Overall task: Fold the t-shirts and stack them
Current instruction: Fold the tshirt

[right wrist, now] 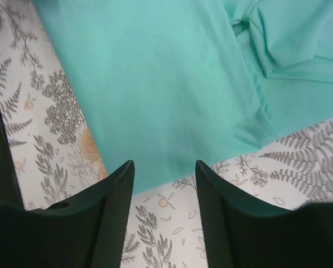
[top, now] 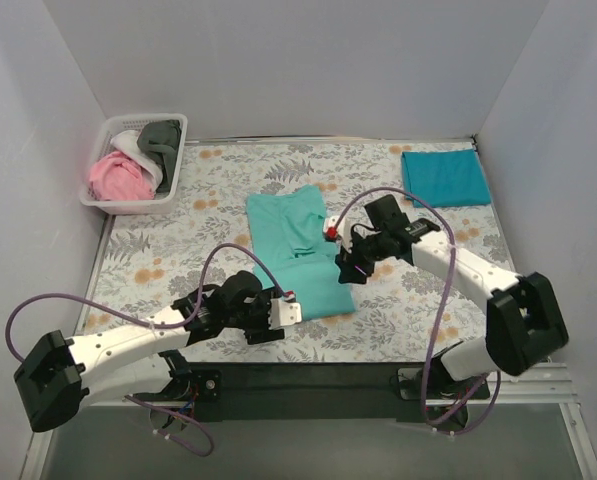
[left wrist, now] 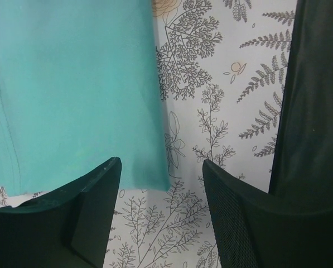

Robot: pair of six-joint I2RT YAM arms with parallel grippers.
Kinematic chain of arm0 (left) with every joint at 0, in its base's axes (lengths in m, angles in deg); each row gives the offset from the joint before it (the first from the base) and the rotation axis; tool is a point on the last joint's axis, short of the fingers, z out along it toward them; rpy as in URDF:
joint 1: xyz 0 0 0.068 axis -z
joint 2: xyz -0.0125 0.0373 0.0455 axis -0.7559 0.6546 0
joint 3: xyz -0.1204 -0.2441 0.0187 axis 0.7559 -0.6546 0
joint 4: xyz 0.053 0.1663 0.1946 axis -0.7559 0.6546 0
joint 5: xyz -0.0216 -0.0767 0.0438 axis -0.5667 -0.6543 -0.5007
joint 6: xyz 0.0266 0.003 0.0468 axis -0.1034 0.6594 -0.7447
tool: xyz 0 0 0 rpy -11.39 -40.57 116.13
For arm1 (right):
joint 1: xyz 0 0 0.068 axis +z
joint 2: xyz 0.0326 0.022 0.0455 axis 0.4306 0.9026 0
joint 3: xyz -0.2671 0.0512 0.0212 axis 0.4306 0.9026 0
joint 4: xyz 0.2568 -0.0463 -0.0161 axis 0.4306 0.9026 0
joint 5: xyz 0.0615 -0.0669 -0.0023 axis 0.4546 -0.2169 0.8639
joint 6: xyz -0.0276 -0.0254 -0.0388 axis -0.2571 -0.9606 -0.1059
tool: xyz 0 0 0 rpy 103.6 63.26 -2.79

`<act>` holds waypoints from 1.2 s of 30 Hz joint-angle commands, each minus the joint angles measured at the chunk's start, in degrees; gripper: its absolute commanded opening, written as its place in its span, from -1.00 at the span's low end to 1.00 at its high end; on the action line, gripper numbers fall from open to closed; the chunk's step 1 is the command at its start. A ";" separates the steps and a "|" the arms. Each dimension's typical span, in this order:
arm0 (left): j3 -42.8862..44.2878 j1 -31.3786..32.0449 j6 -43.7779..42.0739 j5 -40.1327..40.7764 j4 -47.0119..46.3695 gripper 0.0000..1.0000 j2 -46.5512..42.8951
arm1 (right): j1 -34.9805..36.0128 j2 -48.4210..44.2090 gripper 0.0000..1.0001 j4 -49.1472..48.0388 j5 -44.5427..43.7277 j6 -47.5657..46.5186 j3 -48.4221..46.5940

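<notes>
A mint-turquoise t-shirt [top: 300, 250] lies folded lengthwise in the middle of the table. My left gripper [top: 296, 312] is open and empty at its near hem. In the left wrist view the shirt's corner [left wrist: 71, 84] lies flat just ahead of the gap of the gripper [left wrist: 162, 173]. My right gripper [top: 345, 264] is open and empty at the shirt's right edge. In the right wrist view the shirt's edge [right wrist: 166, 84] reaches into the gap of the gripper [right wrist: 164, 170]. A darker teal-blue shirt [top: 444, 176] lies folded at the back right.
A white basket [top: 176, 150] at the back left holds pink [top: 116, 178], white and dark grey [top: 161, 135] shirts. A white floral-print cloth [top: 168, 255] covers the table. White walls close in the left, back and right sides.
</notes>
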 commanded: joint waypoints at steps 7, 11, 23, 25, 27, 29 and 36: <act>-1.55 0.06 -0.75 -3.11 -0.35 0.12 -2.12 | 7.09 -19.10 0.02 -9.62 -7.25 -18.49 22.73; -2.87 0.06 -1.98 -3.38 -1.84 0.12 -1.68 | 10.17 -22.62 0.02 -16.22 -10.16 -20.51 29.41; -5.59 0.06 -3.82 -2.85 -6.15 -0.03 2.28 | 13.60 -18.49 -0.31 -21.24 -13.76 -25.26 32.85; -6.21 0.06 -4.44 -2.85 -6.50 -0.06 3.50 | 13.86 -18.49 -0.47 -21.33 -14.03 -25.18 33.21; -6.39 0.06 -4.61 -2.15 -7.29 -0.28 4.12 | 14.39 -18.41 -0.65 -21.15 -14.38 -24.56 33.21; -6.13 0.06 -4.09 -1.44 -7.21 -0.56 4.48 | 15.09 -18.49 -0.78 -19.93 -14.82 -24.04 32.51; -3.93 0.06 -2.51 -8.11 1.31 -1.00 -3.42 | 15.27 -18.66 -0.97 -7.73 -9.55 -18.85 25.13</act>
